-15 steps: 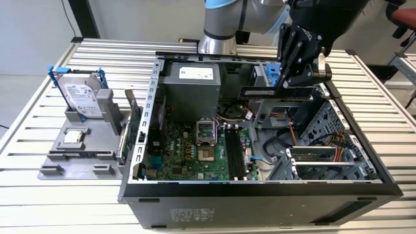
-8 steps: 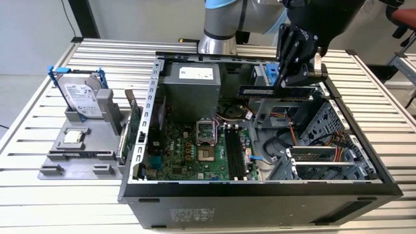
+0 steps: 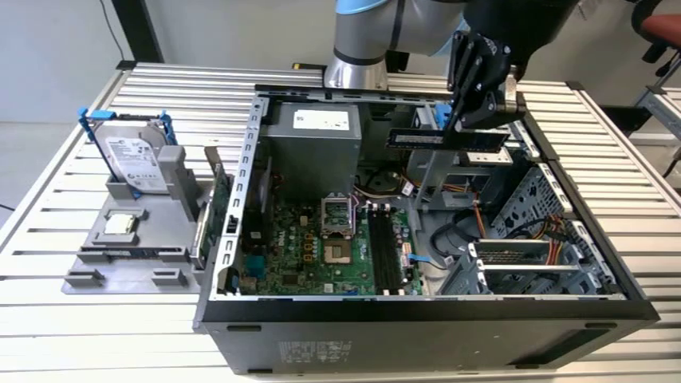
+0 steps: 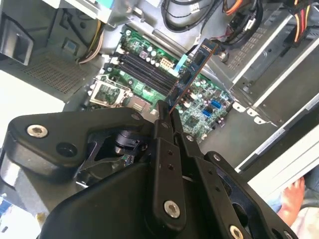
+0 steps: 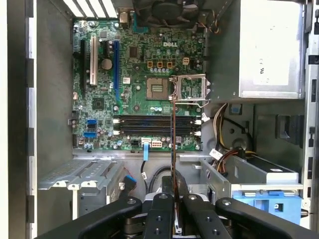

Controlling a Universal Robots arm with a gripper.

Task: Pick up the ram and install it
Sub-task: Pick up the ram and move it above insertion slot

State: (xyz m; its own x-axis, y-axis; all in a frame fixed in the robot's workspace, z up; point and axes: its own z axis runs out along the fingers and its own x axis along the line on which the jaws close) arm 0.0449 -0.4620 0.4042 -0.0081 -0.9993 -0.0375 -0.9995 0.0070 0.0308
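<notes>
Over motherboard (image 4: 205, 107), ram (image 4: 193, 72) in claw (image 4: 167, 119)

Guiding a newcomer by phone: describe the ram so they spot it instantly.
Find the open computer case. Above its far side, the gripper holds the ram level in its jaws. It is a narrow dark strip with a white label, unlike the larger green card outside the case.

Robotics laboratory or workshop bench. A slatted metal table (image 3: 64, 335) carries an opened computer case (image 3: 426, 315) with its motherboard (image 3: 319, 247) exposed. Beside it, a grey holder (image 3: 149, 211) keeps spare parts upright. A robot arm (image 3: 362, 40) rises behind the case, before plain pale walls (image 3: 234, 32).
</notes>
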